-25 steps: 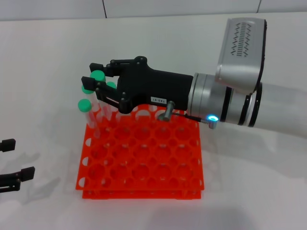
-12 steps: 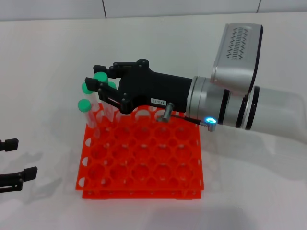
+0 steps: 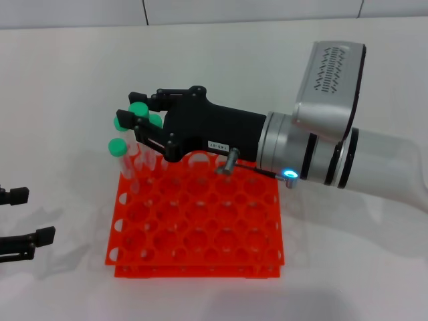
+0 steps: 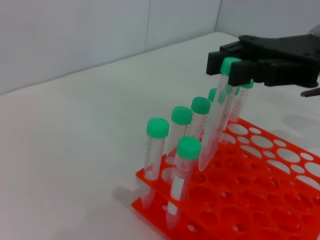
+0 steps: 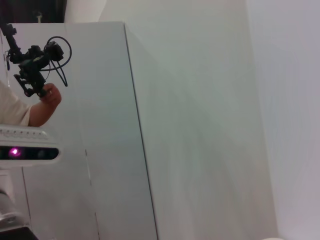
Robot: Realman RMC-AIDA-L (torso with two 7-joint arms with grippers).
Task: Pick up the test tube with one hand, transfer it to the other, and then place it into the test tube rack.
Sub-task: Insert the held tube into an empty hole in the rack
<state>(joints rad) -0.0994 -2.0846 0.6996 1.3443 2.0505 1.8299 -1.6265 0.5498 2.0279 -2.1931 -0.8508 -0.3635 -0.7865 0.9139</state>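
From my head camera, my right black two-fingered end effector (image 3: 131, 115) with its small white label reaches in from the right over the far left corner of the bright orange-red square two-tier plastic rack (image 3: 200, 227); its body hides the far row of holes and most of the tubes there, so only green caps and parts of the clear tubes show past my fingers. My forearm lies nearly level across the white tabletop (image 3: 67, 80). My left black end effector (image 3: 19, 217) is cut off at the near left edge, fingers spread apart with nothing between them, well apart from the rack. From my left wrist, the slender clear plastic test tube with a round green cap (image 4: 218, 111) hangs tilted, pinched just under its cap by my right fingers, its pointed tip just above the rack near the far corner. Other green-capped tubes (image 4: 176, 127) stand in the rack just beside it. My right wrist camera shows a pale wall panel (image 5: 190, 125), a person's arm and part of a white device.
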